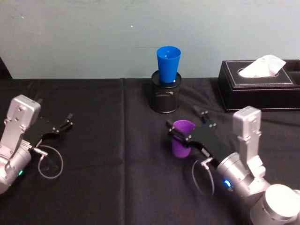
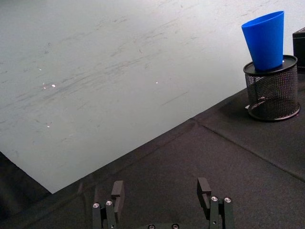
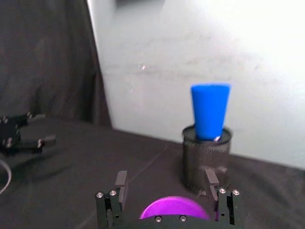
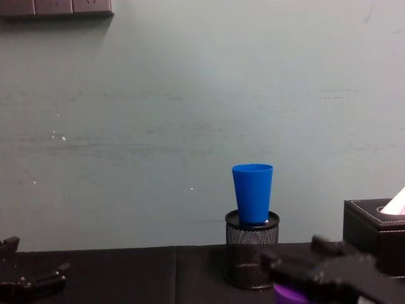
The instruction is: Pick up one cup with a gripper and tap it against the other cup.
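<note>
- Nearest the head camera: two arms, one at each lower corner, each ending in one black gripper.
- Right gripper: one finger is seen on each side of the purple cup; whether the fingers press the wall or merely bracket it cannot be told. In the right wrist view the cup's rim lies between the two fingers, close to the palm.
- Left gripper: parked at the left of the table, fingers spread apart with nothing between them; the gap is plain in the left wrist view.
- Cups: two counted. The purple cup stands upright, mouth up, right of the table's middle. The blue cup sits base down on the flat closed top of the mesh holder, the whole cup standing above it.
- Holders: one, black mesh, upside down near the back of the table.
- Tissue boxes: one, black, at the back right, with white tissue at its slot.
- Relation: the blue cup lies beyond the purple cup and slightly toward the left, well apart from it, and higher.
- Table: one black cloth with a seam running front to back left of the holder.
- Open room: bare cloth is seen between the two grippers and between the purple cup and the holder; the tissue box stands near the right gripper's far side; a pale wall closes the back edge.
</note>
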### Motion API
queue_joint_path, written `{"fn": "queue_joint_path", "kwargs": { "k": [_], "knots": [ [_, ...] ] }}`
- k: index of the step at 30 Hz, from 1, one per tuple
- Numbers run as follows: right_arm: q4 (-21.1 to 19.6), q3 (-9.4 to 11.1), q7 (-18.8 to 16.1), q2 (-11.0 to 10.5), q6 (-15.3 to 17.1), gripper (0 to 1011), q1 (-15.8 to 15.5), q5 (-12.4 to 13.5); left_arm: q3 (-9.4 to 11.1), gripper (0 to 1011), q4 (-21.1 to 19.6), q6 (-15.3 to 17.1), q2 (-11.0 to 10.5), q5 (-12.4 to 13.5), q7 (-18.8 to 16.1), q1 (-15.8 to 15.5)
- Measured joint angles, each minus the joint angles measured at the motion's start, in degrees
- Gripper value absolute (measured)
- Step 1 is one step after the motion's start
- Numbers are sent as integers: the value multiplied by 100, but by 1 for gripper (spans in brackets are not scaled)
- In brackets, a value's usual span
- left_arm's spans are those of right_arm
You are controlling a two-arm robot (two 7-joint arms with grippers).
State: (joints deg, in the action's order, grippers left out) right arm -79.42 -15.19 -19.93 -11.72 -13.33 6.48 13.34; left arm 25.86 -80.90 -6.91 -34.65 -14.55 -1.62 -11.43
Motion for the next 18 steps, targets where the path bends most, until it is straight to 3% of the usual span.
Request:
{"fn": "queue_joint_path", "kwargs": {
  "k": [5, 9, 12, 14, 18],
  "knots": [
    [-499, 195, 307, -113, 224, 1003, -167, -63, 0, 1000, 0, 0, 0, 0, 0, 0],
    [-638, 508, 714, -94, 197, 1003, -287, -180, 0, 1000, 0, 0, 0, 0, 0, 0],
    [-599, 654, 960, -42, 175, 1003, -315, -310, 0, 1000, 0, 0, 0, 0, 0, 0],
    [-443, 758, 1281, 35, 155, 1002, -306, -579, 0, 1000, 0, 0, 0, 0, 0, 0],
    [-188, 794, 1524, 144, 47, 1003, -261, -819, 0, 1000, 0, 0, 0, 0, 0, 0]
  ]
}}
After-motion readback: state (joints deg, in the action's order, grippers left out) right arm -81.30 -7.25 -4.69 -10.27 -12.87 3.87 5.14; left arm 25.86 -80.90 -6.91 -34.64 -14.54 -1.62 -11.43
